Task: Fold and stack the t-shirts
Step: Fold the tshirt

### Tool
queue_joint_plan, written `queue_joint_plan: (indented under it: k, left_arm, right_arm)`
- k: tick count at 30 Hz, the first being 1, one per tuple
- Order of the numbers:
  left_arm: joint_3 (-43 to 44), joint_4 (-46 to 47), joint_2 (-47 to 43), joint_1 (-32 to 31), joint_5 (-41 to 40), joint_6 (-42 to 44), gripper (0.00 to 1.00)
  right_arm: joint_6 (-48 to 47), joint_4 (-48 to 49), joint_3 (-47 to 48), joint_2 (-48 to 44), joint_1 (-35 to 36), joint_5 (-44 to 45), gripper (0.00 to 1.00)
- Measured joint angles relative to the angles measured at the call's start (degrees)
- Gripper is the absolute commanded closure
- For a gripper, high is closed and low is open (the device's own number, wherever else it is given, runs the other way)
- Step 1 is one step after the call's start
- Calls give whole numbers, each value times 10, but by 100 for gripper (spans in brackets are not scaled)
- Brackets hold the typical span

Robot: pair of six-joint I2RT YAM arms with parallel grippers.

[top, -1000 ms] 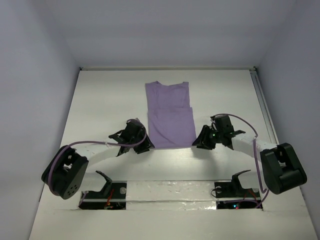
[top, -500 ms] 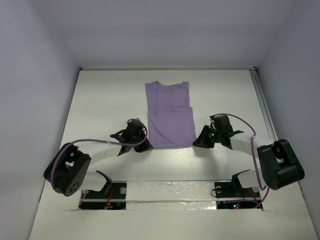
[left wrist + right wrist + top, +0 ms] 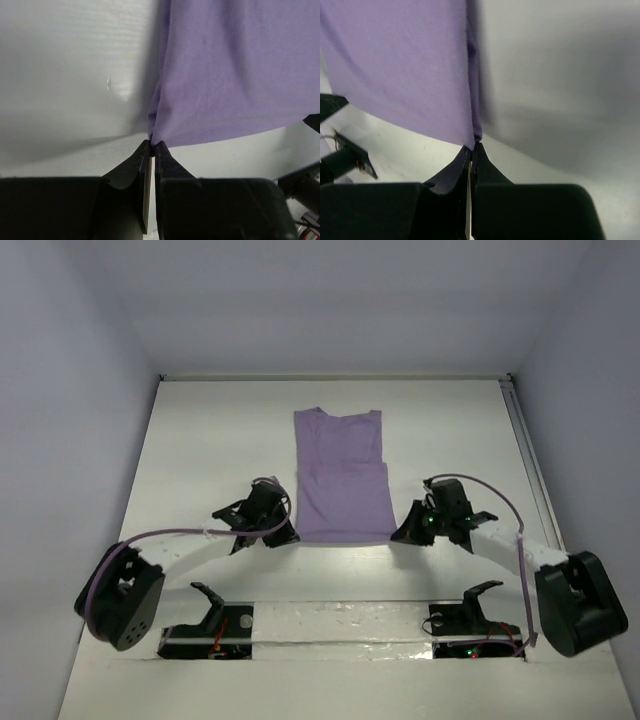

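Since the earlier frame both elbows have been swung outward and back toward the bases. The t-shirt (image 3: 341, 475) has been drawn a little the same way, to judge by its near hem.

The left hand (image 3: 151, 145) is seen closed tight on the near-left hem corner. The right hand (image 3: 472, 146) is closed likewise on the near-right corner. Cloth is gathered to a point at each set of tips.

The garment lies flat on the tabletop (image 3: 200, 450), stretched away ahead of both hands. Its near edge is spanned between them and the collar end is farthest off. It is already narrowed, with the sides turned in. A step in the layers is noted partway along on the right hand's side.

Handling, as judged:
- The fabric is thin, soft and very light, and no stiffness can be counted on.
- Sag between the hands is expected if it is lifted, along with drag on the surface.
- The corners are the sensible holds, with all layers caught together and the hem kept taut so the fold lands square.
- Slip from a shallow pinch is reckoned the chief risk.
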Motion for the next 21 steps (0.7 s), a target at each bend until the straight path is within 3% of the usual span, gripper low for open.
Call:
queue_joint_plan:
  k: [4,8,12,15,21]
  left_arm:
    - [8,-95,-92,-9,10,5,100]
    - [86,-200,-137,-11,4,12,100]
    - [236,-242,-85,8,-19,46,100]
    - [349,-228,-12,60,-26,88,100]
    - [542,-191,207,123,-27,160,100]
  right_arm:
    - [10,-103,-5,-119,34,-15,100]
    - [3,-224,82,-175,38,10,100]
    - [-24,-255,242,-89,28,53,100]
    - [-47,-232,334,-7,-12,67,100]
    - [-78,-180,488,208,-66,64,100]
